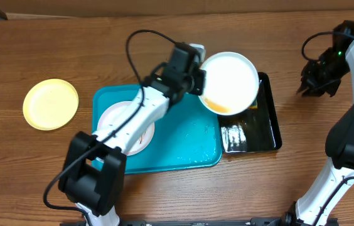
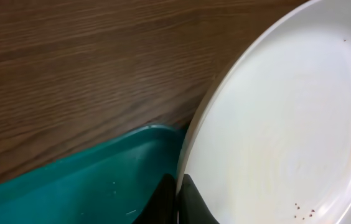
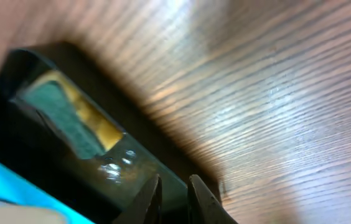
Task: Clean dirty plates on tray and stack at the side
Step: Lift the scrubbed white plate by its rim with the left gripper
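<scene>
1. Cleaning step: the left gripper [image 1: 200,80] is clenched on the rim of a white plate [image 1: 230,78], tilted over the black tray [image 1: 268,119], with orange residue at its low edge.
2. The right gripper [image 1: 310,80] has barely parted jaws and is empty; next it likely fetches the sponge [image 3: 79,124].
3. A second plate [image 1: 109,118] is on the turquoise tray [image 1: 189,141]; a yellow plate [image 1: 50,103] lies aside.
4. No writing is legible.

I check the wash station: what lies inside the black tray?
A green and yellow sponge lies in the black tray, with wet gloss. From overhead, the white plate, held above, covers its upper left part.
</scene>
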`<action>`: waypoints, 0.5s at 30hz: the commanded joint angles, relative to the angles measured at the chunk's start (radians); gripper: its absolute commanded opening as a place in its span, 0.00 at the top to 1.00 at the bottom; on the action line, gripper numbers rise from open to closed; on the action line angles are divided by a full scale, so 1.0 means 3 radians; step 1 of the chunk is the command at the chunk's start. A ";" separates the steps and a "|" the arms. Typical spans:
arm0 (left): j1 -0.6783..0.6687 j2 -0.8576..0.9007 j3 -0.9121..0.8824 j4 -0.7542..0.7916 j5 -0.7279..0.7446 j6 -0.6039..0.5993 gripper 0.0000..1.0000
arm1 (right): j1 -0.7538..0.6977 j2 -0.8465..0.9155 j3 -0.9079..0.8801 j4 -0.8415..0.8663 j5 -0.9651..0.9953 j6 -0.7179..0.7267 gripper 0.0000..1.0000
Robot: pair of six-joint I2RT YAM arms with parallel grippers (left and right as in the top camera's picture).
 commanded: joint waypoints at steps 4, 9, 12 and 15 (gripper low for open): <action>-0.0392 -0.0108 0.0123 0.0027 -0.0977 0.0266 0.96 | 0.0018 -0.0080 0.0132 -0.0023 -0.0061 -0.0122 0.83; -0.0753 -0.0108 0.0164 0.0028 -0.2028 0.0539 0.96 | 0.0014 -0.0080 0.0132 -0.0010 -0.0061 -0.0195 0.83; -0.1010 -0.0109 0.0221 0.0028 -0.2700 0.0715 0.96 | 0.0014 -0.0080 0.0132 -0.0009 -0.0060 -0.0196 0.83; -0.1291 -0.0109 0.0287 0.0066 -0.3300 0.0875 0.96 | 0.0014 -0.0080 0.0132 0.0006 -0.0060 -0.0196 0.82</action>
